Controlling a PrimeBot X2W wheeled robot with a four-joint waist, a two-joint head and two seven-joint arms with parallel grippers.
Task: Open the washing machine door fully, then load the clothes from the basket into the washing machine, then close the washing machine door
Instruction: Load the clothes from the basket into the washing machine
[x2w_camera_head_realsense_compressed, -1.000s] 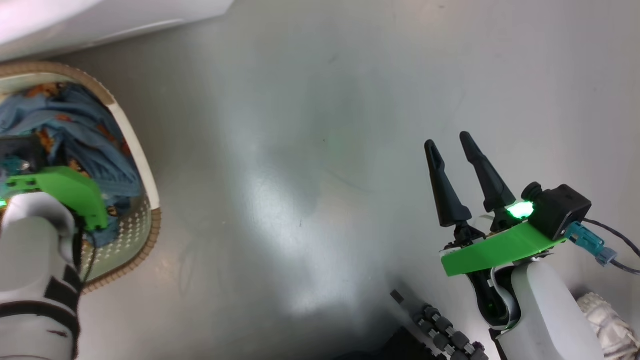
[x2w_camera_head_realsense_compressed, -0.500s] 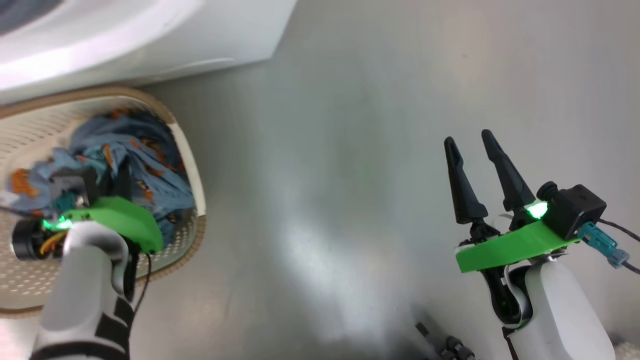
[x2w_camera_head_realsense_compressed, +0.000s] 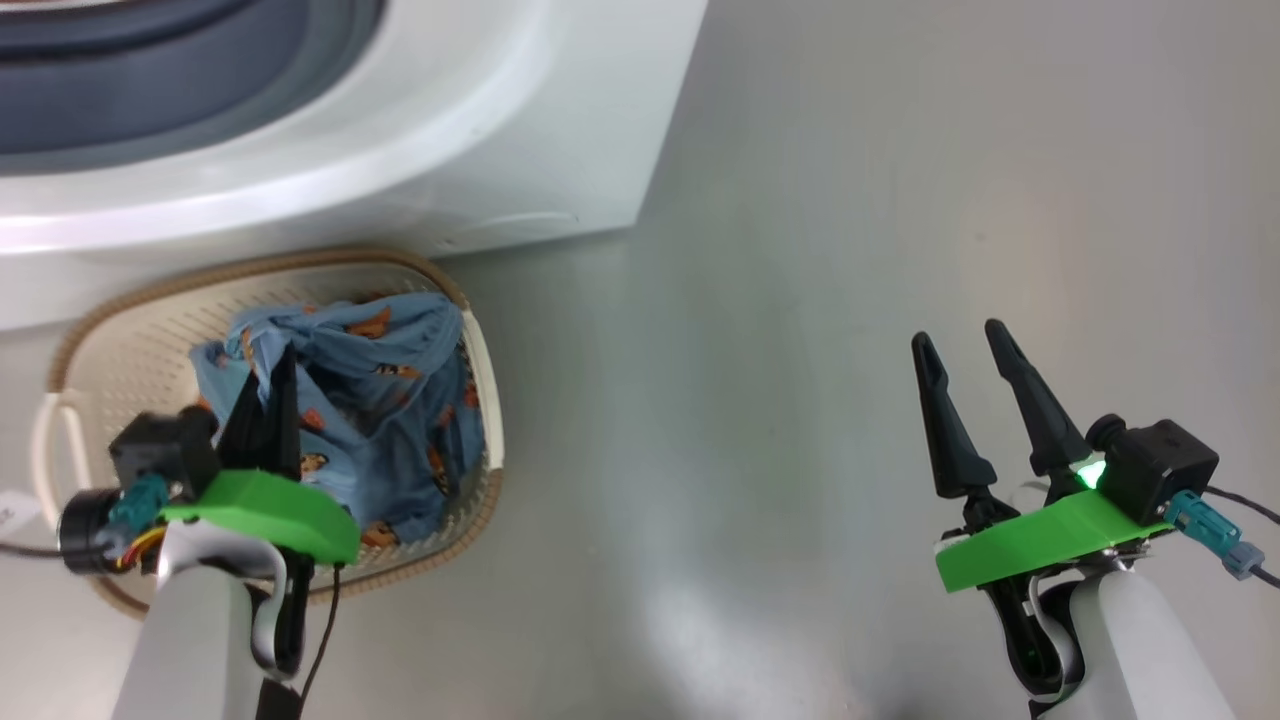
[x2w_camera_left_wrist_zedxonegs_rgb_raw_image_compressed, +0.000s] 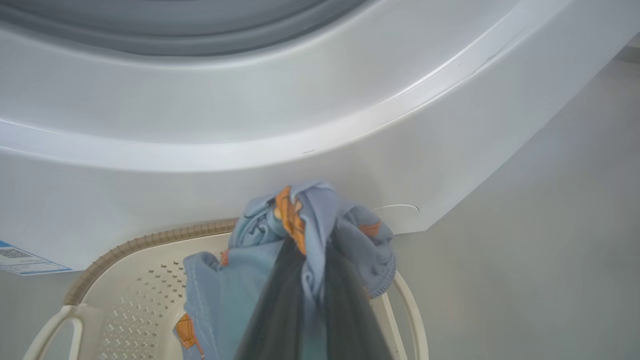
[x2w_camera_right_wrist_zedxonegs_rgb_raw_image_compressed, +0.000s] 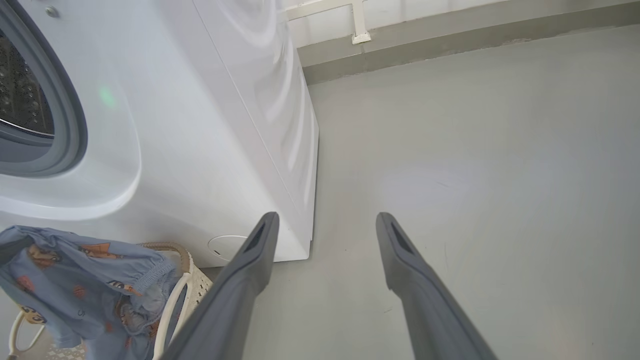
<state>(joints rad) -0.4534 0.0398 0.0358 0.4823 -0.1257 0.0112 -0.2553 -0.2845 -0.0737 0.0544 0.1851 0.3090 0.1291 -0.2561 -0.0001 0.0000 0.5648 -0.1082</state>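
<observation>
The washing machine (x2w_camera_head_realsense_compressed: 520, 150) stands at the upper left, its grey gasket (x2w_camera_right_wrist_zedxonegs_rgb_raw_image_compressed: 75, 125) and steel drum (x2w_camera_right_wrist_zedxonegs_rgb_raw_image_compressed: 25, 100) exposed; the washing machine door is out of view. Against its front sits the cream basket (x2w_camera_head_realsense_compressed: 120, 340) with the blue fox-print clothes (x2w_camera_head_realsense_compressed: 400, 400). My left gripper (x2w_camera_head_realsense_compressed: 272, 385) is over the basket, shut on a bunch of the clothes (x2w_camera_left_wrist_zedxonegs_rgb_raw_image_compressed: 300, 220) that hangs from its fingertips (x2w_camera_left_wrist_zedxonegs_rgb_raw_image_compressed: 280, 280) above the basket rim (x2w_camera_left_wrist_zedxonegs_rgb_raw_image_compressed: 150, 240). My right gripper (x2w_camera_head_realsense_compressed: 957, 335) hovers open over the floor to the right, nothing between its fingers (x2w_camera_right_wrist_zedxonegs_rgb_raw_image_compressed: 260, 250).
Grey floor (x2w_camera_head_realsense_compressed: 750, 400) spreads from the basket to the right gripper. A blue label sticker (x2w_camera_left_wrist_zedxonegs_rgb_raw_image_compressed: 20, 257) sits low on the machine's front. A wall base with a white bracket (x2w_camera_right_wrist_zedxonegs_rgb_raw_image_compressed: 360, 35) runs behind the machine.
The head camera has swung, bringing the washing machine and the whole basket into view. My left gripper has come up out of the heap with clothes pinched in it. The right gripper stays open.
</observation>
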